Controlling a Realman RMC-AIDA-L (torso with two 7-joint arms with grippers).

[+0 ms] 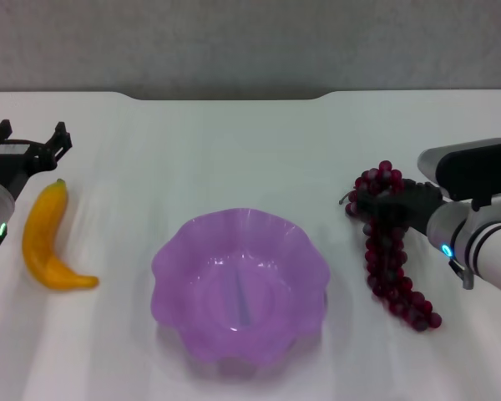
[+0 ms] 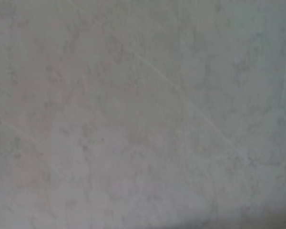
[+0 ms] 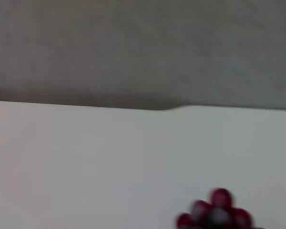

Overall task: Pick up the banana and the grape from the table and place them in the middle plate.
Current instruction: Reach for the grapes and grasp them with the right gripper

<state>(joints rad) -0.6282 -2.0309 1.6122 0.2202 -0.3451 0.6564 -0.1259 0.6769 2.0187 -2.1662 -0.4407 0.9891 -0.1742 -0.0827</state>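
The yellow-orange banana (image 1: 48,241) lies on the white table (image 1: 234,159) at the left. My left gripper (image 1: 32,140) hovers open just behind the banana's far tip, touching nothing. In the centre sits the purple scalloped middle plate (image 1: 174,266), with nothing in it. At the right the dark red grape (image 1: 394,271) stretches along the table toward the front. My right gripper (image 1: 382,200) reaches in from the right across the bunch's upper part. The right wrist view catches only the grape's top (image 3: 218,213).
The table's dark notched back edge (image 1: 225,94) runs behind everything, with a grey wall beyond it. The left wrist view shows only a plain grey surface. Bare tabletop separates the plate from each fruit.
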